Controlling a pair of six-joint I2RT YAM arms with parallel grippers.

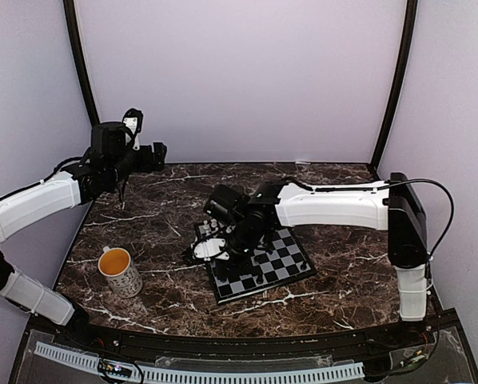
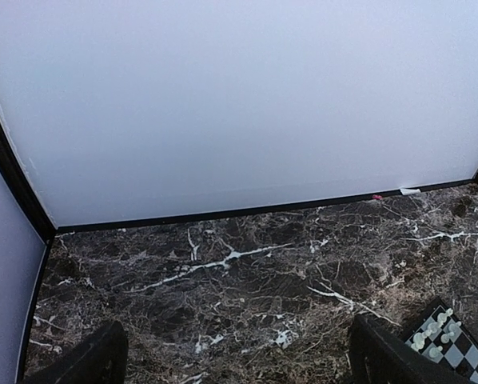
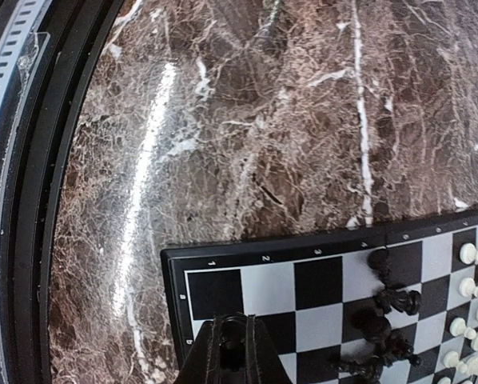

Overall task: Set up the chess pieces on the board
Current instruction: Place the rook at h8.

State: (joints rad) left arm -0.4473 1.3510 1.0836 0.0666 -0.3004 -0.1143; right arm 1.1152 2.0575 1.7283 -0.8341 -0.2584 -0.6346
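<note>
A dark marble table [image 1: 347, 268] with white veins holds a small checkered board [image 1: 280, 258] near its centre, set at a slant. An orange-lined mug [image 1: 119, 270] stands well to the board's left.

The right arm reaches across from the right side, and the right gripper [image 3: 231, 350] hangs low over the board's near-left corner squares. Its fingers are drawn close together. Something dark may be pinched between them, but the wrist view does not show this clearly. This low, closed pose over empty squares suggests a piece being brought to its home rank.

In the right wrist view, black chess pieces [image 3: 387, 308] cluster loosely a few squares in, some leaning or lying down. White chess pieces [image 3: 469, 282] crowd the board's far right part. Only the white set stands in tidy rows, so the black side's setup appears unfinished.

The left arm is raised at the back-left, far from the board. The left gripper [image 2: 235, 362] has its fingers spread wide with nothing between them. It likely waits there to keep the working space free for the other arm.
</note>
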